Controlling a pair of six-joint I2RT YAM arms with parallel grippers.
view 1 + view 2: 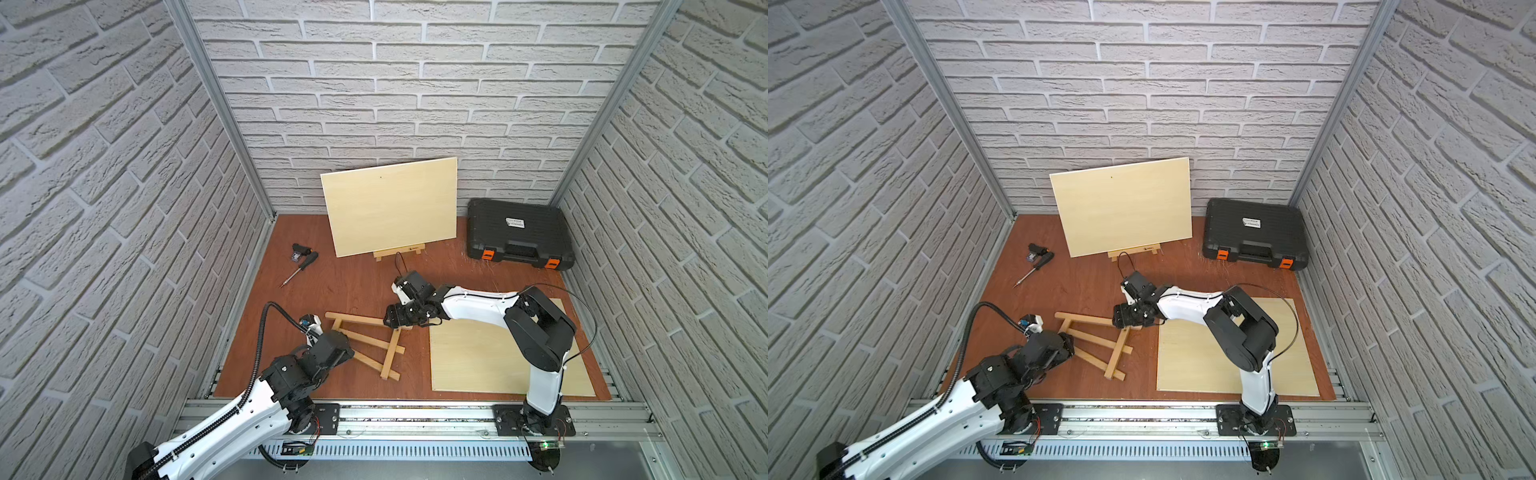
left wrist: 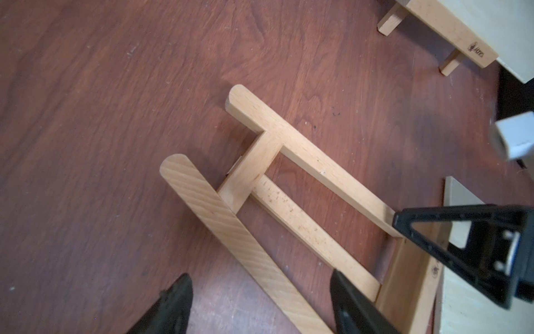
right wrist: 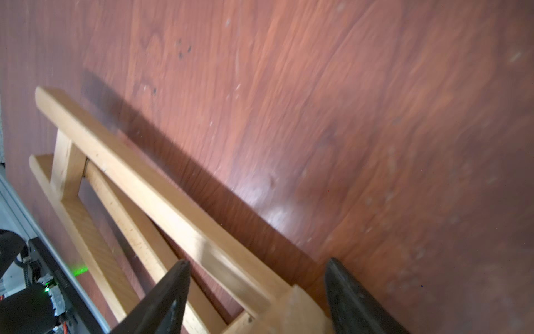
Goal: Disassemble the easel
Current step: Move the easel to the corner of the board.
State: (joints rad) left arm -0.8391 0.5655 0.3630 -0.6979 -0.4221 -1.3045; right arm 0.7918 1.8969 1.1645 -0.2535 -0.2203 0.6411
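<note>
A light wooden easel frame (image 1: 370, 340) (image 1: 1096, 336) lies flat on the red-brown table between my two arms. My left gripper (image 2: 261, 289) is open at the frame's near-left end, its fingers (image 2: 179, 303) above one outer leg (image 2: 231, 231) without closing on it. In a top view that gripper (image 1: 347, 353) is mostly hidden under its wrist. My right gripper (image 3: 257, 277) (image 1: 390, 322) is open at the frame's far-right corner. The end of another leg (image 3: 173, 208) and the crossbar corner sit between its fingers (image 3: 346, 292).
A pale panel (image 1: 390, 208) leans on a second small easel (image 1: 399, 250) at the back. A black tool case (image 1: 517, 232) sits back right, a screwdriver (image 1: 299, 270) back left. A flat plywood sheet (image 1: 478, 357) lies under the right arm.
</note>
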